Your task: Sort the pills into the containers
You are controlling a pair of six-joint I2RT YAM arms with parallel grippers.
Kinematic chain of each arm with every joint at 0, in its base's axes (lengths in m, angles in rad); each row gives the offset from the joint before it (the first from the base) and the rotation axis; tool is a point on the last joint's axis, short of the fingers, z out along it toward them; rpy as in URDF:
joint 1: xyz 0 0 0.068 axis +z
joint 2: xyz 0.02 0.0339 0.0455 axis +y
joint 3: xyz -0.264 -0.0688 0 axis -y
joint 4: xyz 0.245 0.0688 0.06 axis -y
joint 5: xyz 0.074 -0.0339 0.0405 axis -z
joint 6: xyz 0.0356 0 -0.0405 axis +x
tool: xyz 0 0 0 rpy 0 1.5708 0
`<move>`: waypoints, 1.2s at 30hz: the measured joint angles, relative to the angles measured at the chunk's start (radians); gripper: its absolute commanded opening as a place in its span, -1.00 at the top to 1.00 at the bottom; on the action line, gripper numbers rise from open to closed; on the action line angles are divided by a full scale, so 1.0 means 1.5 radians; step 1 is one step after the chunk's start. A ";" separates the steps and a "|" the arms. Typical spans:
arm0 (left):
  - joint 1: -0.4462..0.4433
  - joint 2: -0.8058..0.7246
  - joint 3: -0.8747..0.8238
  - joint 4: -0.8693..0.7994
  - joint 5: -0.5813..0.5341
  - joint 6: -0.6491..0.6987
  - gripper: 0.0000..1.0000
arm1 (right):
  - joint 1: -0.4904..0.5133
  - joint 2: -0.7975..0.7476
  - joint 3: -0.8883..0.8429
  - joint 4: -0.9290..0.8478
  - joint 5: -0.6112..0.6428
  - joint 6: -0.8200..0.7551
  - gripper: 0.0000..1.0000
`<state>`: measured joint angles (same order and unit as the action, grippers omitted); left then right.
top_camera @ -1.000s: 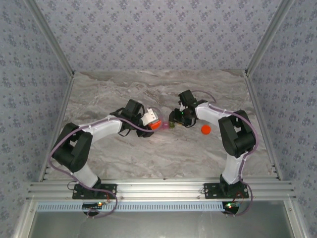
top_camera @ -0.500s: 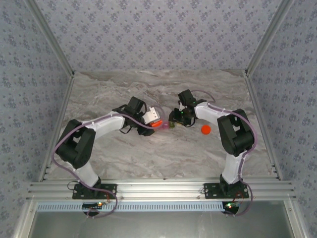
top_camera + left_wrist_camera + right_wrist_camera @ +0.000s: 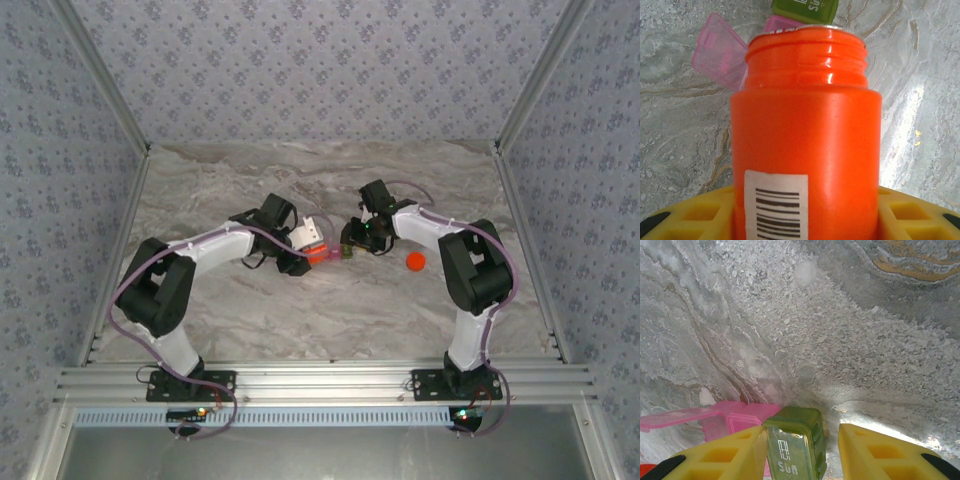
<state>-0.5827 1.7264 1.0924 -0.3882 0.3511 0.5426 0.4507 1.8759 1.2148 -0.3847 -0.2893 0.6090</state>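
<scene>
My left gripper [image 3: 805, 212] is shut on an orange-red bottle [image 3: 805, 140] with a barcode label, its yellow fingers [image 3: 705, 212] at either side. The bottle's open mouth points at the containers: a translucent pink compartment with its lid [image 3: 720, 52] flipped open, joined to an olive-green one [image 3: 805, 9]. In the top view the bottle [image 3: 318, 252] lies almost against the containers [image 3: 343, 252]. My right gripper [image 3: 802, 435] is open around the green compartment [image 3: 796, 445]. Its left finger [image 3: 725, 455] touches the box and its right finger [image 3: 880, 450] stands apart. The pills are out of view.
An orange-red cap [image 3: 415, 262] lies on the marble table [image 3: 300, 310] just right of my right gripper [image 3: 352, 243]. Patterned walls close the table at the back and both sides.
The left arm has drawn its elbow inward and the bottle has stayed close to the containers. The right arm has stayed in place at the green compartment.
</scene>
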 measured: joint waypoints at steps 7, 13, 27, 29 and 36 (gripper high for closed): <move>0.000 0.025 0.029 -0.026 0.000 0.000 1.00 | 0.001 0.006 0.005 -0.001 -0.004 -0.001 0.13; 0.000 0.045 0.047 -0.050 0.000 0.003 1.00 | 0.001 0.011 0.009 -0.001 -0.005 -0.003 0.14; 0.003 0.052 0.084 -0.093 0.000 0.005 1.00 | 0.004 0.018 0.010 -0.003 -0.008 -0.005 0.14; 0.003 0.056 0.090 -0.102 -0.001 0.007 1.00 | 0.005 0.020 0.010 -0.004 -0.008 -0.005 0.14; 0.003 0.083 0.119 -0.136 -0.010 0.010 1.00 | 0.006 0.020 0.011 -0.005 -0.008 -0.005 0.14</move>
<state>-0.5777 1.8503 1.2705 -0.5922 0.3355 0.5575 0.4591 1.9060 1.2316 -0.3923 -0.3008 0.6018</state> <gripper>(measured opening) 0.504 0.431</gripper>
